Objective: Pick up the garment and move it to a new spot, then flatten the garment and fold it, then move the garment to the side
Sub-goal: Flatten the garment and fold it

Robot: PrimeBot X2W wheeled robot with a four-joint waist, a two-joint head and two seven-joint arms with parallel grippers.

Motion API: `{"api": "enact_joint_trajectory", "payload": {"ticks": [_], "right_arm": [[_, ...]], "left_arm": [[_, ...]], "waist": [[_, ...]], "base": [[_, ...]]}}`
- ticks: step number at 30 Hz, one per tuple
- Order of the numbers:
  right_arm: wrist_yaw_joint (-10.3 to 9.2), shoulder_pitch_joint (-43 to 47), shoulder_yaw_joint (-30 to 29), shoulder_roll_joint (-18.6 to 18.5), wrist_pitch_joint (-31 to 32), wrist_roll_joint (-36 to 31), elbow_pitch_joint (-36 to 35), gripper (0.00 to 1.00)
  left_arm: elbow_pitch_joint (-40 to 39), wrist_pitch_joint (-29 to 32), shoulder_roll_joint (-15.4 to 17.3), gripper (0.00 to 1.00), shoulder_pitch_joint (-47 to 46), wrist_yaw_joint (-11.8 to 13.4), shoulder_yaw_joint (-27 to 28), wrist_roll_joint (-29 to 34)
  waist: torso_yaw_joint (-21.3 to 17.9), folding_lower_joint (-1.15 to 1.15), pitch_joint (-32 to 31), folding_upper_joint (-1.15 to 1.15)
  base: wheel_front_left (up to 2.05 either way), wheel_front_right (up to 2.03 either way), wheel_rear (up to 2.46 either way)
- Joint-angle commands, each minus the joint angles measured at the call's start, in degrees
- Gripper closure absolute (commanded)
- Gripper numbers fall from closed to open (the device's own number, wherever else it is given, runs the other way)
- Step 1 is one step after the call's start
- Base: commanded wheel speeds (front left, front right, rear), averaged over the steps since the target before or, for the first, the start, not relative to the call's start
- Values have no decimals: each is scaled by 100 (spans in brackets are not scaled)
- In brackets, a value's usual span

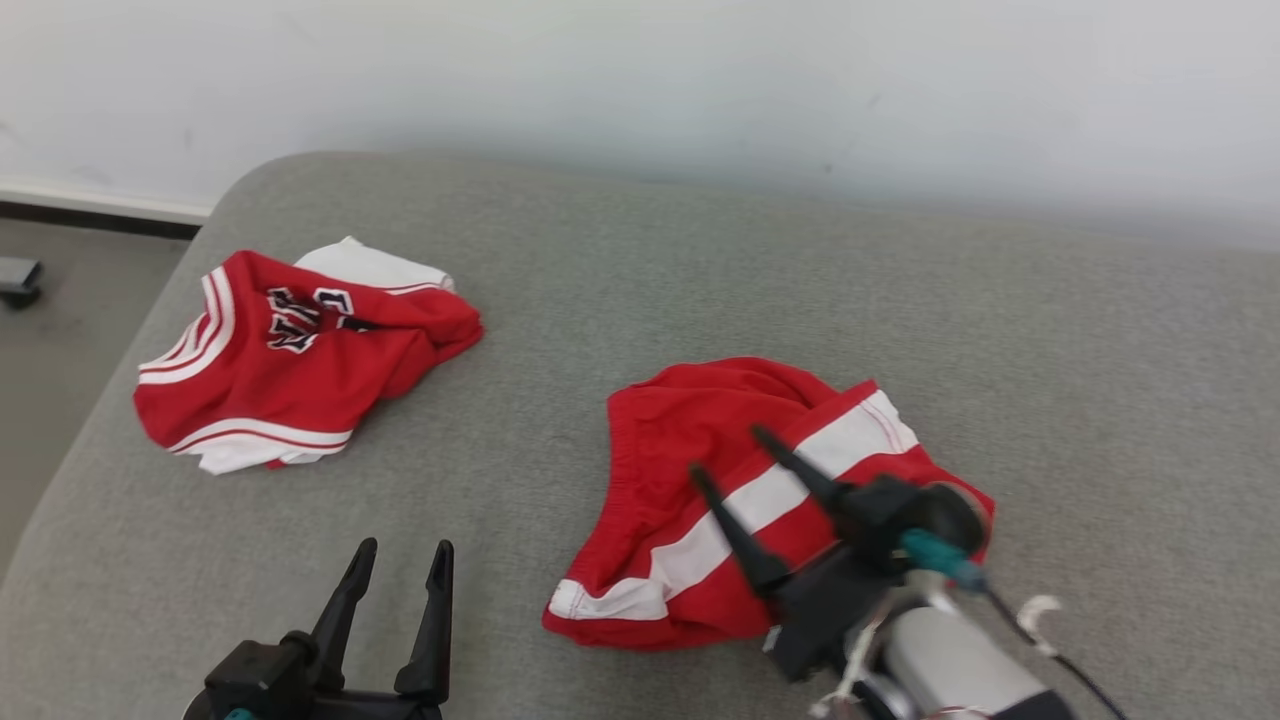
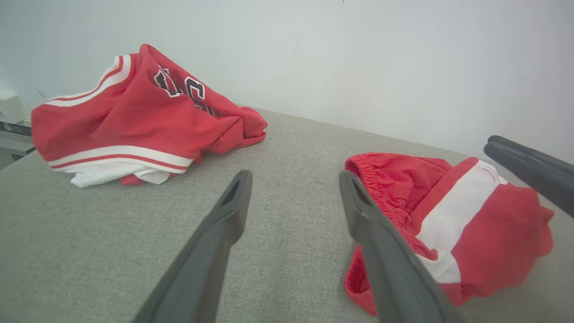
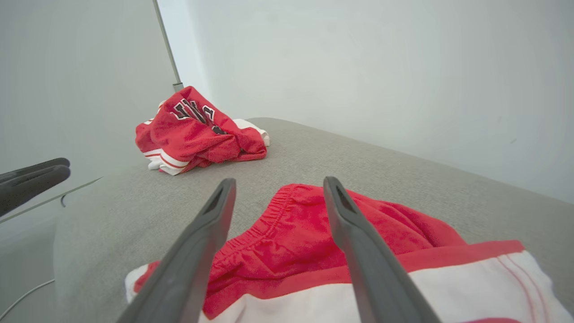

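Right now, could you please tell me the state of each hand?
The left hand is open, holding nothing.
The right hand is open over the red shorts, holding nothing.

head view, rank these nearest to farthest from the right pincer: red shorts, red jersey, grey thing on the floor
1. Red shorts: just beneath the right pincer, on the cushion.
2. Red jersey: farther left on the cushion.
3. Grey thing on the floor: far left edge, off the cushion.
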Motion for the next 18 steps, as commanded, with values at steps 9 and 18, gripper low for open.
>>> {"api": "enact_joint_trajectory", "payload": {"ticks": [9,18], "right_arm": [[-13,1307,-1859,-507,-4,-472,-949,0],[-13,2609,-3116,-185,-4,-729,-1520,0]], "left_arm": [[-59,-3,42,0,121,9,175,122],[-130,-3,81,0,240,9,373,157]], "waist": [[-556,0,-219,0],[-693,0,-300,0]], "base": [[0,0,0],[0,0,0]]}}
